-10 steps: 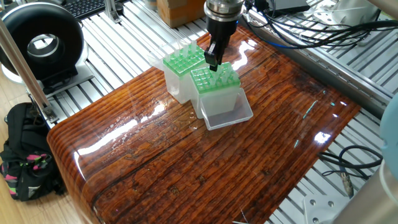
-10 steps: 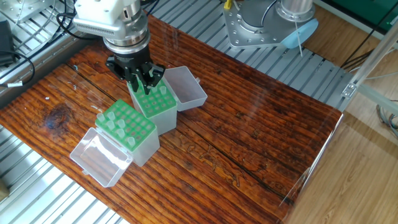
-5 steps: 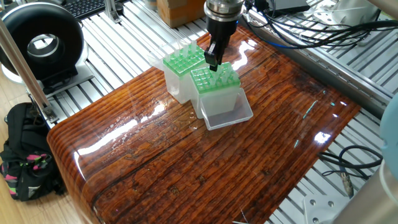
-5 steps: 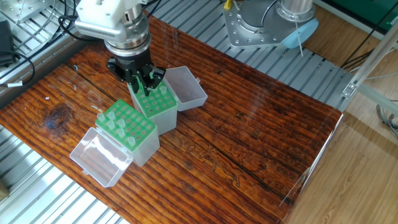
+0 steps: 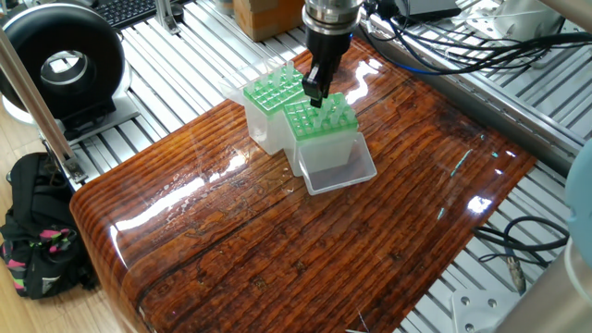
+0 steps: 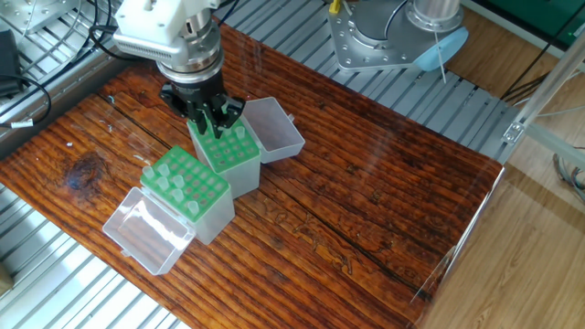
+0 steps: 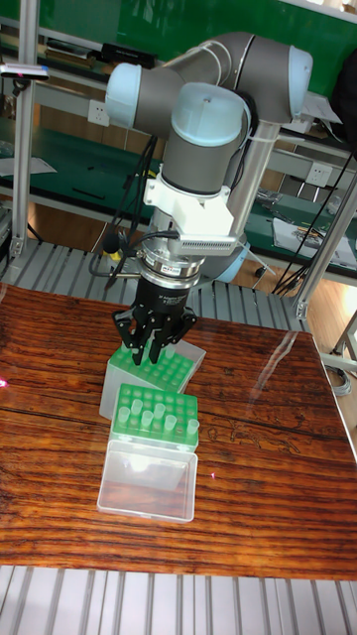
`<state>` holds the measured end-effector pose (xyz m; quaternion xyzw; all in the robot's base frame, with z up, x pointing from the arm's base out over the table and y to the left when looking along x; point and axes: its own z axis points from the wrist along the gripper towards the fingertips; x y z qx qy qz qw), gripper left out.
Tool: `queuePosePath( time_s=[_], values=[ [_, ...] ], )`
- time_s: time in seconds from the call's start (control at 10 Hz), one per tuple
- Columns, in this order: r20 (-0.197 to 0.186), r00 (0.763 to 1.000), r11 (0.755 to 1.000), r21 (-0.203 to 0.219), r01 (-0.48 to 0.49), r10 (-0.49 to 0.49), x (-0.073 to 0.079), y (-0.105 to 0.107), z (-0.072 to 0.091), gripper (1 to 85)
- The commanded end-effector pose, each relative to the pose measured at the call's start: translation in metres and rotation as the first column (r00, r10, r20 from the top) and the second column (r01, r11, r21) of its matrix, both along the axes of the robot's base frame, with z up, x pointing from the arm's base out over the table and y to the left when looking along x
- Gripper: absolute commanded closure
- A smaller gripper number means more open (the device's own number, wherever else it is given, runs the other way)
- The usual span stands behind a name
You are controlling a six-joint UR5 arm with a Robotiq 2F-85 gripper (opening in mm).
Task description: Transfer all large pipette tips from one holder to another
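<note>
While my gripper (image 6: 208,122) hangs over the far holder (image 6: 227,146), grip unclear, upright tips (image 6: 175,185) stand nearer.

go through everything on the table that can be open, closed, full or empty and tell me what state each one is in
gripper: low over one holder; open or shut cannot be told.
holder under the gripper: lid open, most green rack holes look empty.
other holder: lid open, flat on the table, several large pipette tips standing upright in it.
</note>
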<state>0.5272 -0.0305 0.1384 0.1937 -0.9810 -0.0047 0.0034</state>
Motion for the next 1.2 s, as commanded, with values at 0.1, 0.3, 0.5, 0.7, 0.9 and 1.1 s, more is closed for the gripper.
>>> queuePosePath(
  time_s=[0.1, 0.3, 0.5, 0.7, 0.9, 1.1],
  values=[
    [-0.004, 1.000, 1.000, 0.000, -0.005, 0.005, -0.0008, -0.0013, 0.0047, 55.7],
    [-0.005, 1.000, 1.000, -0.011, -0.008, 0.008, 0.0001, -0.0048, 0.0049, 56.3],
    [-0.008, 1.000, 1.000, -0.009, -0.008, 0.008, -0.0004, -0.0045, 0.0048, 58.0],
    [-0.014, 1.000, 1.000, -0.001, -0.007, 0.007, -0.0020, -0.0025, 0.0048, 58.7],
    [-0.018, 1.000, 1.000, -0.006, -0.008, 0.008, -0.0032, -0.0038, 0.0043, 59.7],
    [-0.014, 1.000, 1.000, -0.003, -0.011, 0.011, -0.0020, -0.0029, 0.0041, 60.0]
  ],
)
